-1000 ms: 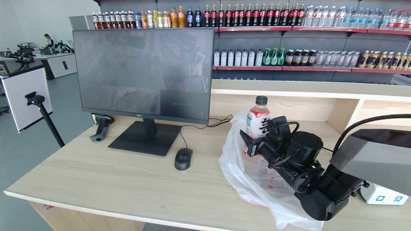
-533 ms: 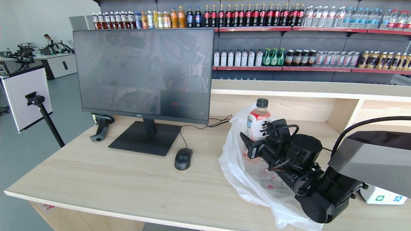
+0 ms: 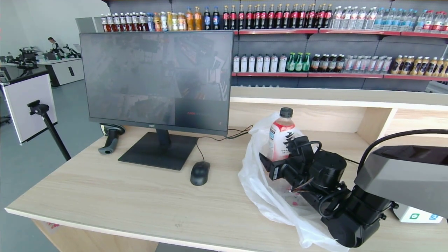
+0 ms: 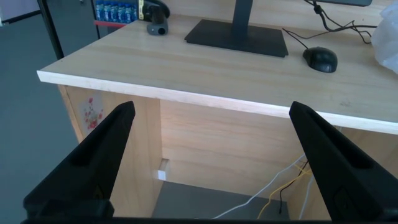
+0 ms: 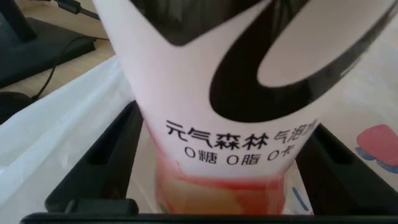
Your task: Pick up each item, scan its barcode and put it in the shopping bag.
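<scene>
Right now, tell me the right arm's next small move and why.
Probably open a little wider and pull back from the bottle. It stands upright, released by the right gripper, fingers either side of the label, its lower part inside the bag's mouth, cap above the rim. Whether its base touches the table can't be seen, but it stands steady without the grip.

Light wooden counter [image 3: 122,203] spans lower half of head view. Black flat monitor on square stand [image 3: 158,150] left of centre. Black handheld scanner [image 3: 111,138] at its left. Black computer mouse [image 3: 200,173] at centre, right of stand base. White translucent plastic shopping bag [image 3: 266,196] right of centre. Small white box device [image 3: 416,215] at lower right edge.
</scene>
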{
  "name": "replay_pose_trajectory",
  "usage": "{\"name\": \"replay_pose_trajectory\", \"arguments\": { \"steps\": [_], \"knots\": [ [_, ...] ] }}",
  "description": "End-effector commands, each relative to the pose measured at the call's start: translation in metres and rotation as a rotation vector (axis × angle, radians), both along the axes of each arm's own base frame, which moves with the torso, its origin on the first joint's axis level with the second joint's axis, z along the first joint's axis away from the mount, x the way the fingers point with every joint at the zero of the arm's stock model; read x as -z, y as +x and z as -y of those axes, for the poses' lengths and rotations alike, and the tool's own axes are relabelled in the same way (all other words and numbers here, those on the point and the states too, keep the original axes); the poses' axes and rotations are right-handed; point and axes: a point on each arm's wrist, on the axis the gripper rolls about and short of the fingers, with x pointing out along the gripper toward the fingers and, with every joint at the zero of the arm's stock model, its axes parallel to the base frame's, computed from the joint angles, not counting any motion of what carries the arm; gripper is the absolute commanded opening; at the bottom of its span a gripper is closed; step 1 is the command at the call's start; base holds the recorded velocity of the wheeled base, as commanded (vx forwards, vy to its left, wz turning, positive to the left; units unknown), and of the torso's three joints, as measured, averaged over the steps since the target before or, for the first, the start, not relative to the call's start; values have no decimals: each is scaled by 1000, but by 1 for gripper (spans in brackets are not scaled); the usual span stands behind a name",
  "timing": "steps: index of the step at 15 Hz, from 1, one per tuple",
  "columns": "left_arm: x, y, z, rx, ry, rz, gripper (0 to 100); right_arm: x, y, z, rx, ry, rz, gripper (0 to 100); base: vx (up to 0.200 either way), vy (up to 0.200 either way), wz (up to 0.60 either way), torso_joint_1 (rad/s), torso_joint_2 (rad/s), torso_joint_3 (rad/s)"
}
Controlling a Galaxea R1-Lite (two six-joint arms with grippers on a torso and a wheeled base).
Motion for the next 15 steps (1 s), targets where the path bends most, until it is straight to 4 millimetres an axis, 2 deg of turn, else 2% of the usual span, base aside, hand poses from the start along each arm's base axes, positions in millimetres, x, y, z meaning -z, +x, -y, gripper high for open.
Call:
{"name": "replay_pose_trajectory", "arguments": {
  "steps": [1, 6, 8, 12, 15],
  "knots": [
    [0, 0, 0, -1, 0, 0, 100, -2, 2, 1, 7, 12, 14, 100, 0, 0, 0, 0, 0, 0],
    [0, 0, 0, -1, 0, 0, 100, -10, 1, 7, 20, 32, 23, 100, 0, 0, 0, 0, 0, 0],
    [0, 0, 0, -1, 0, 0, 100, -14, -6, 11, 20, 31, 22, 100, 0, 0, 0, 0, 0, 0],
    [0, 0, 0, -1, 0, -1, 100, -39, -13, 19, 30, 57, 79, 100, 0, 0, 0, 0, 0, 0],
    [0, 0, 0, -1, 0, -1, 100, -59, -28, 28, 37, 68, 116, 100, 0, 0, 0, 0, 0, 0]
  ]
}}
